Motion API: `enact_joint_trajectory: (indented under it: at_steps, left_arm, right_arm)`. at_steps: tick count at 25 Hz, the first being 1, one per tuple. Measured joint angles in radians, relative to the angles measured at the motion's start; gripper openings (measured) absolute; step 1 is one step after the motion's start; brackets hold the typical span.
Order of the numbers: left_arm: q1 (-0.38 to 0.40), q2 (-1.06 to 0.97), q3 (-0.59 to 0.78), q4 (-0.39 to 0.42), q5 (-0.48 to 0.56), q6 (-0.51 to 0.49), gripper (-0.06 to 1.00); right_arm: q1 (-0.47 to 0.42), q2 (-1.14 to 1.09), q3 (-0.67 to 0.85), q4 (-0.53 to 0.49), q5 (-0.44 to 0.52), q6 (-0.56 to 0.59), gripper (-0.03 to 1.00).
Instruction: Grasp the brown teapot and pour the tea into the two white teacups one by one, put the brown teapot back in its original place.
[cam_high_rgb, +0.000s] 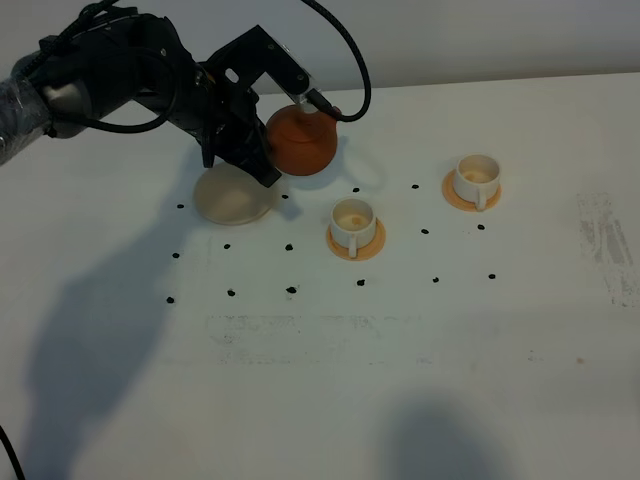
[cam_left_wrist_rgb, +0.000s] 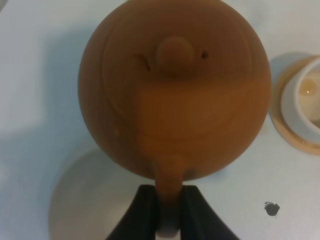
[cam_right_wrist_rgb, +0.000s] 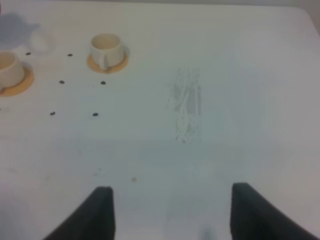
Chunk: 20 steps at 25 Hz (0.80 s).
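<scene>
The brown teapot (cam_high_rgb: 300, 140) hangs in my left gripper (cam_high_rgb: 268, 152), just right of the cream saucer (cam_high_rgb: 233, 196), its original place, which stands bare. In the left wrist view the black fingers (cam_left_wrist_rgb: 145, 212) are shut on the teapot's straight side handle (cam_left_wrist_rgb: 169, 185), the lid knob (cam_left_wrist_rgb: 174, 56) faces the camera, and the saucer (cam_left_wrist_rgb: 90, 200) lies beneath. Two white teacups sit on orange coasters: the near one (cam_high_rgb: 353, 222) and the far one (cam_high_rgb: 477, 178). Their insides look pale tan; I cannot make out the tea clearly. My right gripper (cam_right_wrist_rgb: 170, 215) is open over bare table.
Small black dots (cam_high_rgb: 291, 290) mark the white table around the saucer and cups. A scuffed grey patch (cam_high_rgb: 605, 240) lies near the right edge. A black cable (cam_high_rgb: 345, 50) loops above the teapot. The right wrist view shows both cups (cam_right_wrist_rgb: 106, 47) far off.
</scene>
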Motion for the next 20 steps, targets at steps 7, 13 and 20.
enact_joint_trajectory:
  at_steps: [7, 13, 20]
  left_arm:
    - [0.000, 0.000, 0.000, -0.041, 0.012, 0.122, 0.10]
    - [-0.001, 0.000, 0.000, -0.067, 0.037, 0.197, 0.10]
    - [0.000, 0.000, 0.000, -0.070, 0.070, 0.264, 0.10]
  right_arm:
    - [0.000, 0.000, 0.000, 0.000, 0.000, 0.000, 0.51]
    - [0.000, 0.000, 0.000, 0.000, 0.000, 0.000, 0.51]
    - [0.000, 0.000, 0.000, 0.000, 0.000, 0.000, 0.51]
